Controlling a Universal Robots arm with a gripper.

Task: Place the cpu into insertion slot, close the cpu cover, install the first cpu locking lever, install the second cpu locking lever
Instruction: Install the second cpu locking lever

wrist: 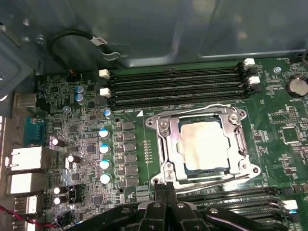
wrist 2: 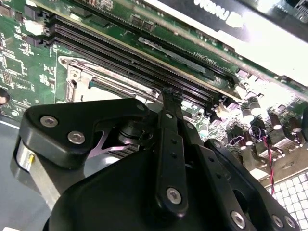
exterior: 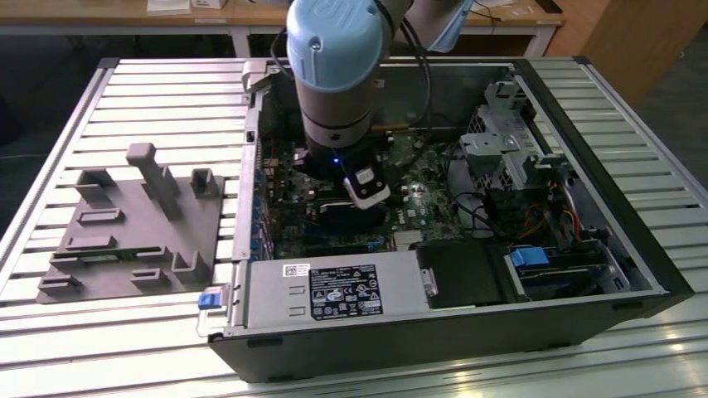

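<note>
- Pressed together, the fingertips of my pincer [wrist: 166, 188] hold nothing and sit just at the edge of the insertion slot [wrist: 202, 144], on the side away from the upper memory slots [wrist: 175, 86].
- Inside that slot lies the cpu [wrist: 201, 147], its pale metal top showing.
- Over it, the cpu cover [wrist: 166, 144] is folded down flat, framing the chip.
- Around the slot spreads the green motherboard [wrist: 284, 125].
- From outside, my arm [exterior: 337, 75] reaches down into the open computer case [exterior: 443, 340] on the slatted counter [exterior: 166, 99].
</note>
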